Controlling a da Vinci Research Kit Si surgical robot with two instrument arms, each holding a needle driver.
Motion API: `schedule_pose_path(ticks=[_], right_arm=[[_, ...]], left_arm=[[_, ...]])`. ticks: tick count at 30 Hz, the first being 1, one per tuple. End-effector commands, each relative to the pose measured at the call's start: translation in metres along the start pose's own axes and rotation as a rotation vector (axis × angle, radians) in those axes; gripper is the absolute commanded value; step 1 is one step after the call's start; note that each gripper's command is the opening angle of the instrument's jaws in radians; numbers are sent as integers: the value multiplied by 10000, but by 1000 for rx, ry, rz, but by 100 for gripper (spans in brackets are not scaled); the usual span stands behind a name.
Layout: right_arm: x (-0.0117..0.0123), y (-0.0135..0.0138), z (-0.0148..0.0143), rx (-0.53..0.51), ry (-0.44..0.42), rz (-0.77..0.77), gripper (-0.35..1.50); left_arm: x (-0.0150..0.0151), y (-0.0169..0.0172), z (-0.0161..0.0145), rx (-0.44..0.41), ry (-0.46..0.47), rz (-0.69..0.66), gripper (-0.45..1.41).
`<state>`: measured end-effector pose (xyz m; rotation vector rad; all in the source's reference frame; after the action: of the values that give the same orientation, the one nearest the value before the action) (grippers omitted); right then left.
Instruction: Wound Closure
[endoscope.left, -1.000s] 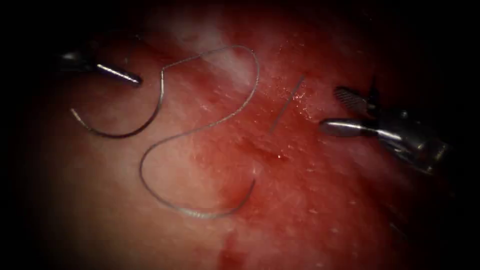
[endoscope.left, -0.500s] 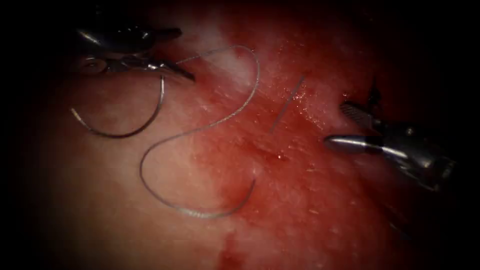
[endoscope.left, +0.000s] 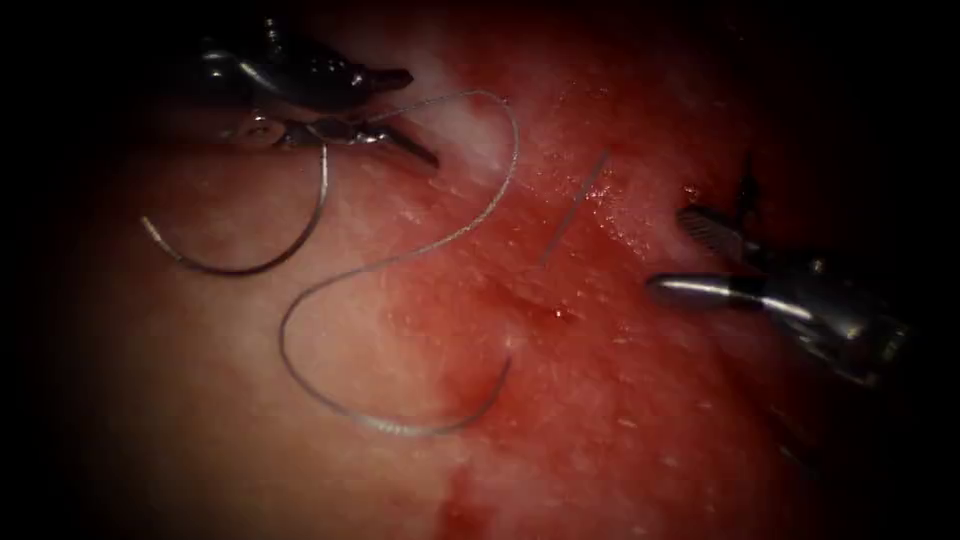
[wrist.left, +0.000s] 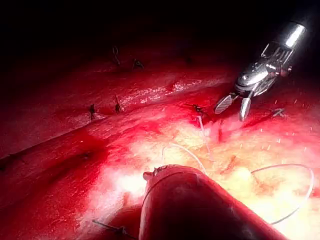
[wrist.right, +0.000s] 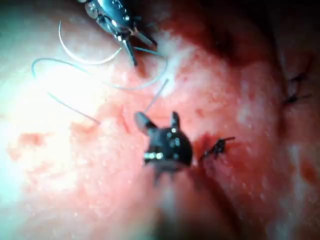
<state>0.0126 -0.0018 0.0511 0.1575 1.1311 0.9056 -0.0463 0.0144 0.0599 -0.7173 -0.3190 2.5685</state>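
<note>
The curved needle (endoscope.left: 240, 270) lies free on the pale tissue (endoscope.left: 200, 400), left of the red wound area, and is not in the tissue. Its thread (endoscope.left: 400, 258) runs from the needle's tail up in an arc, then snakes down toward the red middle. My left tool (endoscope.left: 423, 119) hovers with its jaws open, one on each side of the thread just past the needle's tail, gripping nothing. The right tool (endoscope.left: 680, 258) stands on the right with jaws open and holds nothing. In the right wrist view the left tool (wrist.right: 144, 54) is by the needle (wrist.right: 82, 60).
A short loose piece of thread (endoscope.left: 575, 205) lies slanted between the two tools. Red fluid (endoscope.left: 560, 330) covers the tissue's middle and right. Tied stitches (wrist.left: 117, 105) show along the cut in the left wrist view, and one knot (wrist.right: 217, 147) sits beside the right tool (wrist.right: 157, 116).
The left tool has moved right from beside the needle and opened its jaws over the thread near the needle's tail. The right tool has drifted slightly down. Needle and thread have not moved.
</note>
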Motion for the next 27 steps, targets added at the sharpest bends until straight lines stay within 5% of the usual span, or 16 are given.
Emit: schedule_pose_path(ticks=[1,8,11,12,13,27], right_arm=[[-1,-2,8,2,2,-1,118],[-1,-2,8,2,2,-1,116],[-1,-2,8,1,2,-1,114],[-1,-2,8,1,2,-1,114],[-1,-3,8,1,2,-1,114],[-3,-12,3,22,0,-24,113]], left_arm=[[2,-1,9,0,-2,3,78],[-1,-12,12,0,-5,5,46],[2,-12,9,-3,-8,2,-13],[2,-12,9,-3,-8,2,-13],[3,-10,7,-3,-5,0,-45],[2,1,-42,-66,153,30,-45]])
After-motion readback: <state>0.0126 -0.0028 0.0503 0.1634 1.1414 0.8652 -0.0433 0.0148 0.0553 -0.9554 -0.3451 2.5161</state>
